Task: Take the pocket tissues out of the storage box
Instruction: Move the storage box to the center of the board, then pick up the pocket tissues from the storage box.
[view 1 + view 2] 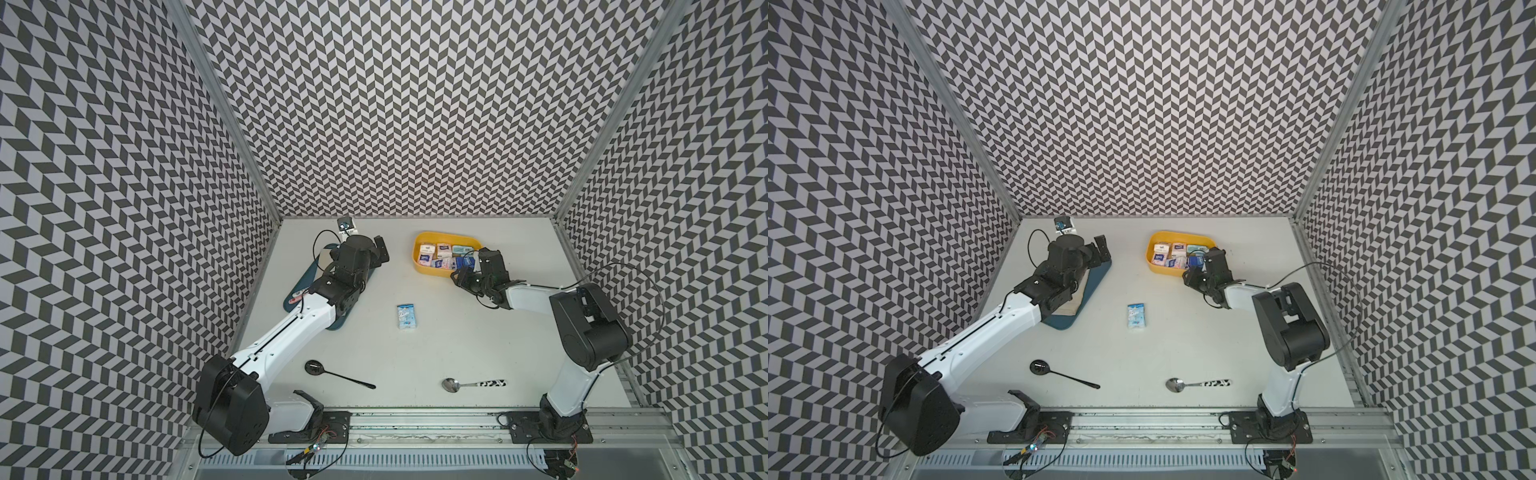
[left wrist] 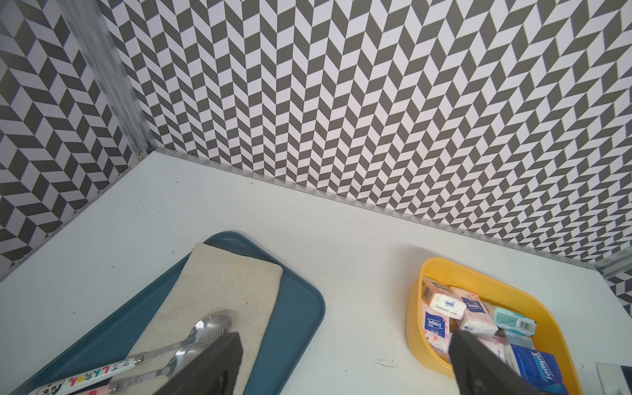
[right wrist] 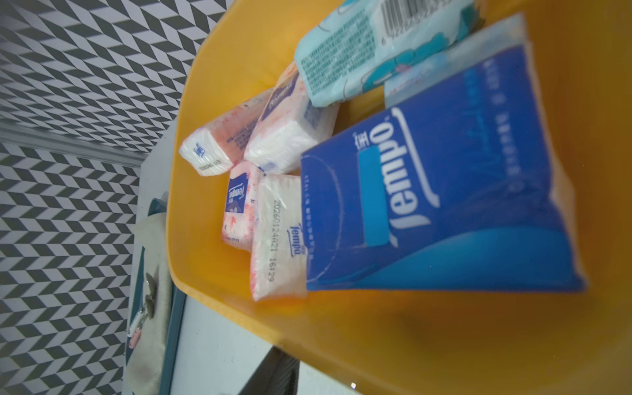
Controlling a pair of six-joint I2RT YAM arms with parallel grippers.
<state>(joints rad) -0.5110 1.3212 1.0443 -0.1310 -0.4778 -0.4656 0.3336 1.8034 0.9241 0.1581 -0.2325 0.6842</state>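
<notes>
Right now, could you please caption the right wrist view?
Wrist close-up: dark blue tissue pack beside pink-white packs inside the yellow storage box.

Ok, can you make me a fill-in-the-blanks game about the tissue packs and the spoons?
1. The storage box is coloured ____.
2. The pale blue pack lies on the table, ____ the storage box.
3. The dark blue pack sits ____ the storage box.
4. The loose spoon with the plain handle is coloured ____.
Missing words: yellow, outside, inside, black.
</notes>
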